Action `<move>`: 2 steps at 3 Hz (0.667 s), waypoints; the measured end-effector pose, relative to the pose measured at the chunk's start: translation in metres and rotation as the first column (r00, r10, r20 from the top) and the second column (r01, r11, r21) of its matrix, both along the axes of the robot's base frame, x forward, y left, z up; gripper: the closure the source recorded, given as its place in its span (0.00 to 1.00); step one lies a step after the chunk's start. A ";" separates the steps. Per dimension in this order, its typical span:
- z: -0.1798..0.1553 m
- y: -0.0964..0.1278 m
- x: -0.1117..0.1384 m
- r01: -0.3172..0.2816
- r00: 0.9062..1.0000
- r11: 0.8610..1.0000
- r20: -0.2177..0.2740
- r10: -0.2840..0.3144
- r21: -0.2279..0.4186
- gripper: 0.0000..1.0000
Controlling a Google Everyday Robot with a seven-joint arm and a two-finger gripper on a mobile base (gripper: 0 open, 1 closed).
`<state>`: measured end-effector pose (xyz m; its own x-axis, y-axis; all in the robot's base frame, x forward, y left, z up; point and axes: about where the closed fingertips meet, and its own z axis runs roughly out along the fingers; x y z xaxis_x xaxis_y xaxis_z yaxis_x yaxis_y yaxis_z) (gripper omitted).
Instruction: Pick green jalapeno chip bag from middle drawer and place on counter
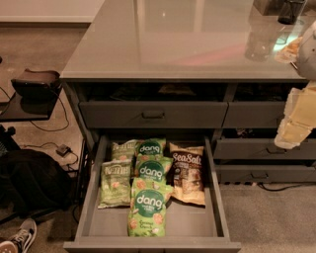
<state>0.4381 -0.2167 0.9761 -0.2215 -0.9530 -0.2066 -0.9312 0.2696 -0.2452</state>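
Note:
The middle drawer point(193, 223) is pulled open at the bottom centre. In its left part lie two pale yellow-green Kettle jalapeno chip bags, one in front point(114, 184) and one behind it point(123, 149). Three darker green "dang" bags point(147, 207) are stacked down the middle, and a tan-and-black Sea Salt bag point(188, 174) lies to the right. The glossy grey counter point(177, 39) spans the top. My gripper point(292, 132) hangs at the far right edge, level with the upper drawers, well apart from the bags and holding nothing I can see.
A closed drawer with a bar handle point(153, 114) sits above the open one, and narrower drawers point(261, 148) stand to the right. A dark cup point(290, 11) and a glass point(259, 42) are on the counter's far right. A black bag point(29, 183), a side table point(34, 84), cables and a shoe point(19, 237) are on the left.

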 end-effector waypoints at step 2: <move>-0.001 0.003 0.004 -0.013 1.000 1.000 0.006 0.013 0.003 0.00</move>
<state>0.4416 -0.2134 0.9748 -0.2075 -0.9553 -0.2108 -0.9331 0.2580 -0.2505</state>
